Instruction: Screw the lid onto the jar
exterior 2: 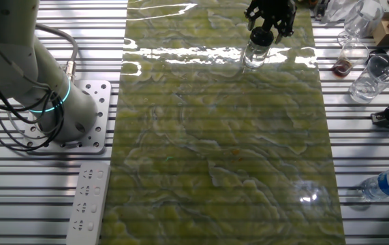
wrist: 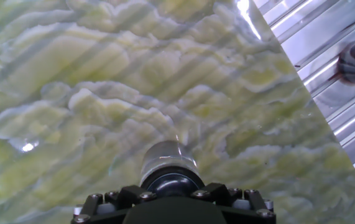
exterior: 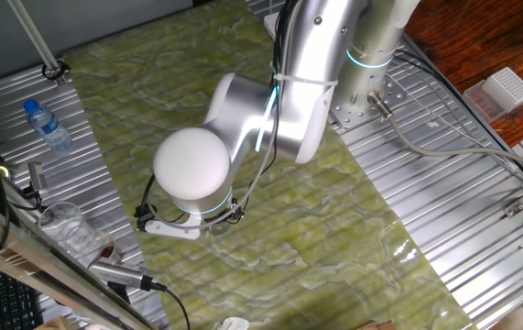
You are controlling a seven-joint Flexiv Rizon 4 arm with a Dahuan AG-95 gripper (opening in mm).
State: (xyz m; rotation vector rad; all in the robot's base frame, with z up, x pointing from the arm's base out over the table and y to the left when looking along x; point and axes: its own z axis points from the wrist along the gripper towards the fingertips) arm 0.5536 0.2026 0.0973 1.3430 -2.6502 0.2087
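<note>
We see jar upright on green mat, near mat's far edge in the other fixed view. Fingers clamped on lid, which sits atop jar. Beside mat on surface: plastic cup, water bottle, power strip. In one fixed view, arm hides jar from us.

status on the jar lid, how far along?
Done: the lid sits on the jar, which stands upright on the green mat. In hand: the claw is down over the lid, apparently gripping it. Left: tightening and release; thread engagement isn't visible.
</note>
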